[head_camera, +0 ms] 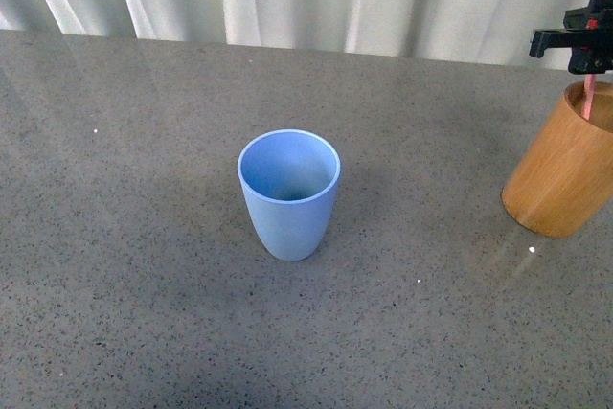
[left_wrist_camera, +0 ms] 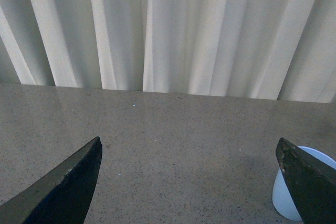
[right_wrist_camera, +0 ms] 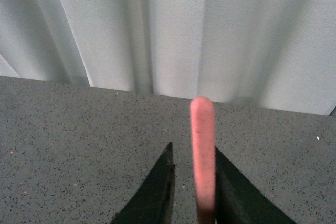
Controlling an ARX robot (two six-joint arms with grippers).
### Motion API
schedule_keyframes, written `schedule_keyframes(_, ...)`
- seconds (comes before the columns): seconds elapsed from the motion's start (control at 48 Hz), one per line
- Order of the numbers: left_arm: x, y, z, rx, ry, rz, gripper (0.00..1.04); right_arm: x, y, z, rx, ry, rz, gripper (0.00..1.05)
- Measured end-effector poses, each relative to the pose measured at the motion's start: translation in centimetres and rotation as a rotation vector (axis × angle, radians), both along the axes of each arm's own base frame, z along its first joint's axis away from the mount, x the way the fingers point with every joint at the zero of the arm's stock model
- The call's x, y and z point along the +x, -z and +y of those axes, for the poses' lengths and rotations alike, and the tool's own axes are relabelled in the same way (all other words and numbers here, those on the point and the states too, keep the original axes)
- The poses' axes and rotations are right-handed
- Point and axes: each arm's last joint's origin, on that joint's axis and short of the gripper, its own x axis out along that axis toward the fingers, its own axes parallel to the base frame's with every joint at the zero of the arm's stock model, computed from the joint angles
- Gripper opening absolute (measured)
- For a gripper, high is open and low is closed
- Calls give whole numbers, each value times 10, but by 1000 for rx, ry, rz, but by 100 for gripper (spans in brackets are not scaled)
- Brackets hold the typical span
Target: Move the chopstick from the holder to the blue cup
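**Chopstick in the holder — grip unconfirmed**

Nearest, the left gripper [left_wrist_camera: 189, 182] is held with its fingers wide apart and empty, and the blue cup [head_camera: 288, 193] is seen just beside one finger. Well to the right of the cup stands the holder [head_camera: 565, 174]. The chopstick [head_camera: 588, 98] is lodged in it, its long axis near upright and its upper end tipped slightly away from the cup. It is straddled by the right gripper [head_camera: 586, 43] — whether it is pinched cannot be told. If loosely gripped, it may slip when lifted; if dragged sideways, the holder may be toppled.
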Motion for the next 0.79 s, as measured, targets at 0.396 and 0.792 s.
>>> schedule_keyframes(0.396, 0, 0, 0, 0, 0, 0, 98, -21, -12, -9, -2, -3, -57, 2)
schedule_keyframes(0.792, 0, 0, 0, 0, 0, 0, 98, -51, -70, -5, -58, -78, -301, 2)
